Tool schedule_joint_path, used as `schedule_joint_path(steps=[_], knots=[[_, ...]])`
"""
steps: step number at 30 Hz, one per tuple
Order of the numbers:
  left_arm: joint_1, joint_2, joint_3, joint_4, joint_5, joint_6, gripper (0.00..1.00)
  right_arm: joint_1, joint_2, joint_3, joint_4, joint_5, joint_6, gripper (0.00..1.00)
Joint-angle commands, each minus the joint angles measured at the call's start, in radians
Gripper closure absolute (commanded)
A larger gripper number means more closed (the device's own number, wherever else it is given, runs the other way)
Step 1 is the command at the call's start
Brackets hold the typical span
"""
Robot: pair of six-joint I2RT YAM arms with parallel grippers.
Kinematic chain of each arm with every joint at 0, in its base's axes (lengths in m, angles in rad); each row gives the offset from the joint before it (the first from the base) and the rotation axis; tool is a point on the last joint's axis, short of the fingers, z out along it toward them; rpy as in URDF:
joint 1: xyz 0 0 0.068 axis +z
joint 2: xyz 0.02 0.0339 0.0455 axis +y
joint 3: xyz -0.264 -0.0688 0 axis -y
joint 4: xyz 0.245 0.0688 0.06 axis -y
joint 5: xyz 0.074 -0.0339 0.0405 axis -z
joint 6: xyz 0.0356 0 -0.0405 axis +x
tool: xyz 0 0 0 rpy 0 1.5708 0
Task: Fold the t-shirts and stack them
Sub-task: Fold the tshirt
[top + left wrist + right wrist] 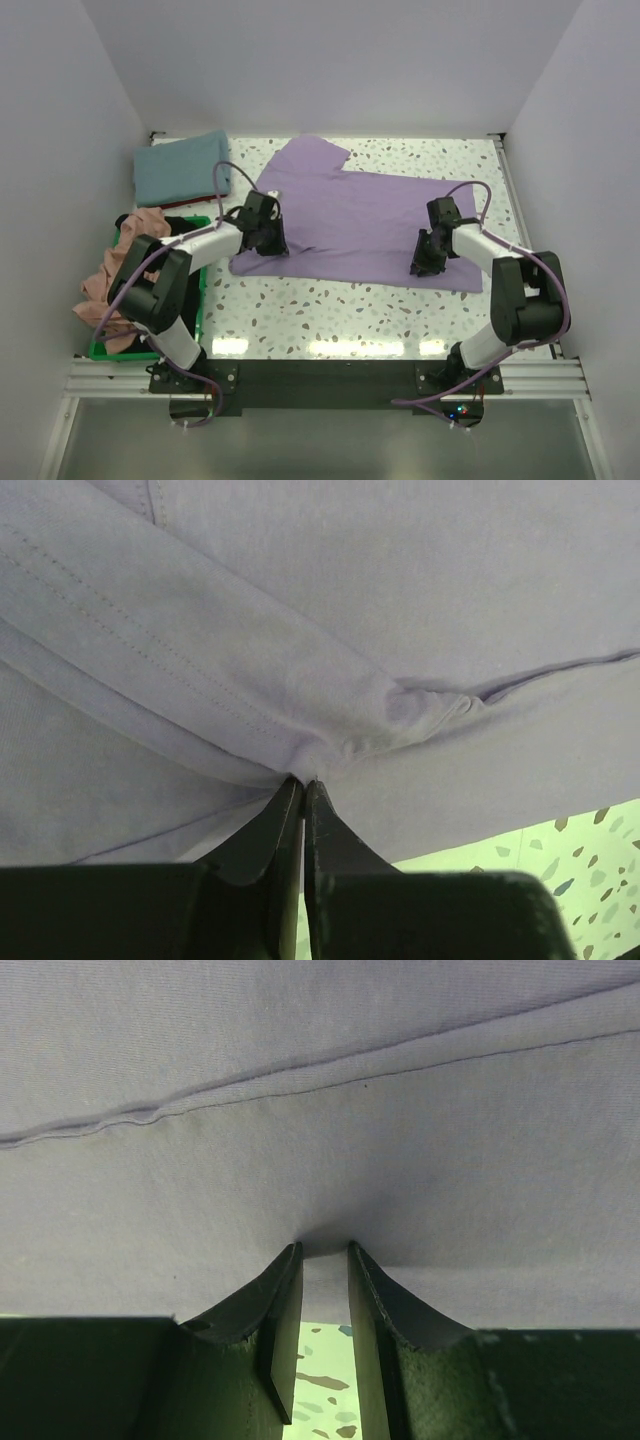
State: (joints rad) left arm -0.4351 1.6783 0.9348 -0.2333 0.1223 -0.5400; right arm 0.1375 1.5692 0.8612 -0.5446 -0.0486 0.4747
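Salmon pink shirt [104, 288] lies heaped in the green bin [115, 352] at the left edge of the table [330, 312], spilling over the bin's outer rim. A black shirt [176, 226] sits crumpled at the bin's far end. A teal shirt [180, 166] lies folded on the table just beyond the bin, at the back left corner.

The lavender shirt [365, 215] is spread across the middle of the table, one sleeve pointing toward the back, and both arms reach onto it. The left gripper [268, 236] is at the shirt's near left corner and the right gripper [424, 262] is at its near edge on the right side.

In the left wrist view the left gripper [303, 780] has its fingers pressed almost together, pinching a stitched fold of the cloth, which puckers at the tips. In the right wrist view the right gripper [325, 1250] has its fingers a narrow gap apart, not gripping the cloth at their tips, where the cloth dimples. Speckled table shows beneath both.
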Motion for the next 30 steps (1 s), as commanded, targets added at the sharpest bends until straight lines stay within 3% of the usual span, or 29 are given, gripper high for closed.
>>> schedule_joint_path(steps=[1, 3, 30], knots=[[-0.01, 0.021, 0.047, 0.009, -0.004, -0.003, 0.95, 0.001, -0.017, -0.025, 0.015, -0.014, 0.002, 0.71], [-0.013, 0.027, 0.058, 0.011, -0.004, 0.003, 1.0, 0.002, -0.018, -0.025, 0.017, -0.014, 0.004, 0.71], [-0.044, 0.253, 0.374, -0.057, 0.002, 0.087, 1.0, 0.002, -0.015, -0.051, 0.018, -0.016, 0.002, 0.71]])
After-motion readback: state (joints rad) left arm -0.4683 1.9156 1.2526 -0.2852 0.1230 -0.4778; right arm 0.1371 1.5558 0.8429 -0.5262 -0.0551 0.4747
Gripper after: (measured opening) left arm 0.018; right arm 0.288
